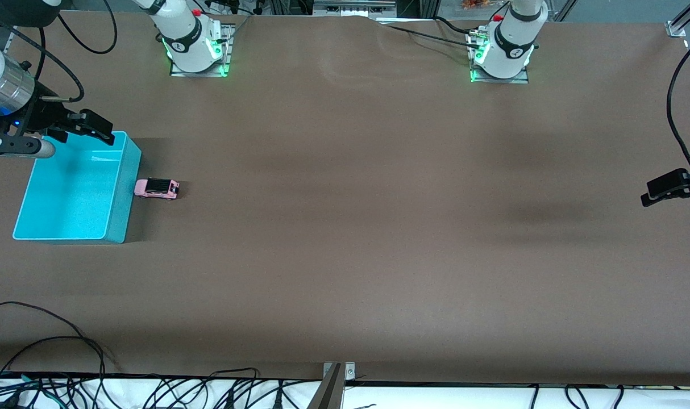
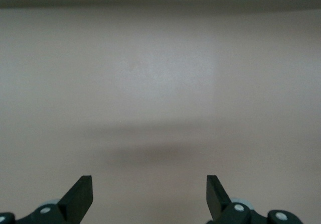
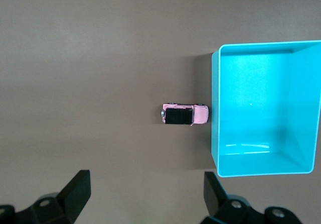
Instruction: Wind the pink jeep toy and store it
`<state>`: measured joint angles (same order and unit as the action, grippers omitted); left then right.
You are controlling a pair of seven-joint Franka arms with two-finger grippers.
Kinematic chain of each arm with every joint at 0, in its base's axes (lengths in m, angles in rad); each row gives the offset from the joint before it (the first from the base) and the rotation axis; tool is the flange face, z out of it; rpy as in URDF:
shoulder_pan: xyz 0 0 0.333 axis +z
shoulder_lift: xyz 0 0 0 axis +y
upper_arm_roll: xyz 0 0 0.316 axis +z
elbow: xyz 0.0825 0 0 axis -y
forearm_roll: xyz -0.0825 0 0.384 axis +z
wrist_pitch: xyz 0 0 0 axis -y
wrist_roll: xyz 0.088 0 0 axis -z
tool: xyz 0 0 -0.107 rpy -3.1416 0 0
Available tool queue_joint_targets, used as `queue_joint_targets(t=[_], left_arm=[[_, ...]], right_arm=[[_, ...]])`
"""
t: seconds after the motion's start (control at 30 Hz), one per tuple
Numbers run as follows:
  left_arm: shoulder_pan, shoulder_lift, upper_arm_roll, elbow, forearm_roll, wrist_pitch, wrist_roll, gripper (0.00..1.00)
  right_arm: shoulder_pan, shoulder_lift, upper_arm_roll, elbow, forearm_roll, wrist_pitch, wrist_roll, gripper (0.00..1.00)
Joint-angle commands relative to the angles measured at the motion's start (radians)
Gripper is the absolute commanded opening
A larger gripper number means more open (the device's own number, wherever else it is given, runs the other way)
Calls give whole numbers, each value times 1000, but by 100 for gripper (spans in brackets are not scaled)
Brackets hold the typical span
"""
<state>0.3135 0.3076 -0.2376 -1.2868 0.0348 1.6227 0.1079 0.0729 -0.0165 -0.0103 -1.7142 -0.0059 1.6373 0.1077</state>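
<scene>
The pink jeep toy (image 1: 157,188) stands on its wheels on the brown table, right beside the wall of the turquoise bin (image 1: 123,187) that faces the left arm's end. In the right wrist view the jeep (image 3: 184,114) shows its black roof and sits close against the bin's wall (image 3: 215,133). The bin is empty. My right gripper (image 1: 80,129) hovers high over the table beside the bin, open and empty (image 3: 145,184). My left gripper (image 1: 669,190) waits open and empty (image 2: 149,186) over bare table at the left arm's end.
The two arm bases (image 1: 194,45) (image 1: 501,54) stand at the table's edge farthest from the front camera. Cables (image 1: 152,392) lie along the edge nearest the front camera. A black cable (image 1: 677,130) hangs by the left gripper.
</scene>
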Motion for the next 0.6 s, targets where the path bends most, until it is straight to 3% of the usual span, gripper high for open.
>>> queue_joint_targets(t=[0.0, 0.57], left_arm=[[7, -5, 3, -2, -21, -7, 24, 100], [7, -5, 3, -2, -21, -7, 24, 100]], right_arm=[[1, 3, 0, 18, -17, -11, 15, 100], [5, 21, 4, -15, -9, 5, 15, 100]])
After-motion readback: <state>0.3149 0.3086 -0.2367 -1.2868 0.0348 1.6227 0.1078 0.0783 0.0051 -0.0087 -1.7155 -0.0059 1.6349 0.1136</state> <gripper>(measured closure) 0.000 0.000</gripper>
